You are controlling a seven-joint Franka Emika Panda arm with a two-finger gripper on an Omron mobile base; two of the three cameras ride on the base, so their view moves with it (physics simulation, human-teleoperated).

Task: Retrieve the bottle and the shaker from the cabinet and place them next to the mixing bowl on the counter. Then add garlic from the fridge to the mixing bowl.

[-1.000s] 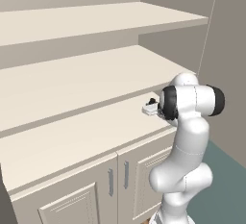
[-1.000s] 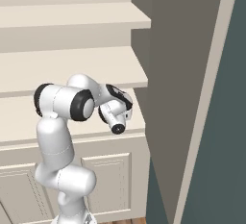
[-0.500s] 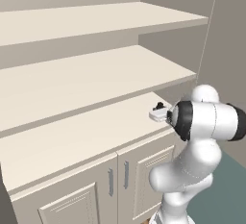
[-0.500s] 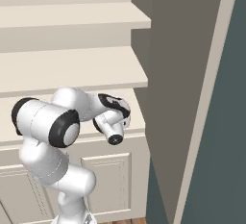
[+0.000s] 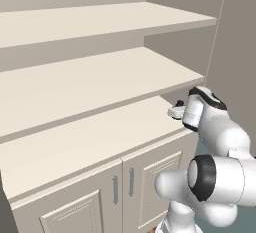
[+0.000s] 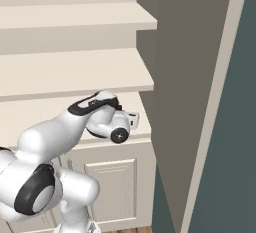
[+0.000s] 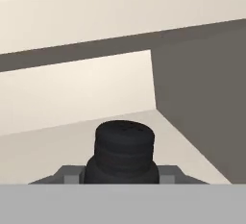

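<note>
In the hand view, my gripper (image 7: 123, 176) is shut on the shaker (image 7: 124, 150), a small black cylinder with a narrower top, standing upright between the jaws. The hand hovers at the right front corner of the cabinet's lowest open shelf (image 5: 75, 147), just above its surface. From the left base view the gripper (image 5: 177, 111) points left over that corner, with a dark bit of the shaker (image 5: 179, 102) showing. The right base view has the gripper (image 6: 133, 120) beside the cabinet's side wall (image 6: 150, 52). The bottle, mixing bowl, counter, garlic and fridge are out of view.
Two more flat shelves (image 5: 100, 72) run above the hand. Panelled double doors with grey handles (image 5: 131, 181) sit below the shelf. A grey wall panel (image 6: 200, 77) closes off the right side. My elbow hangs low in front of the doors.
The hand with the shaker has slid right along the lowest shelf's front edge toward its corner. The elbow has swung down and nearer the cameras.
</note>
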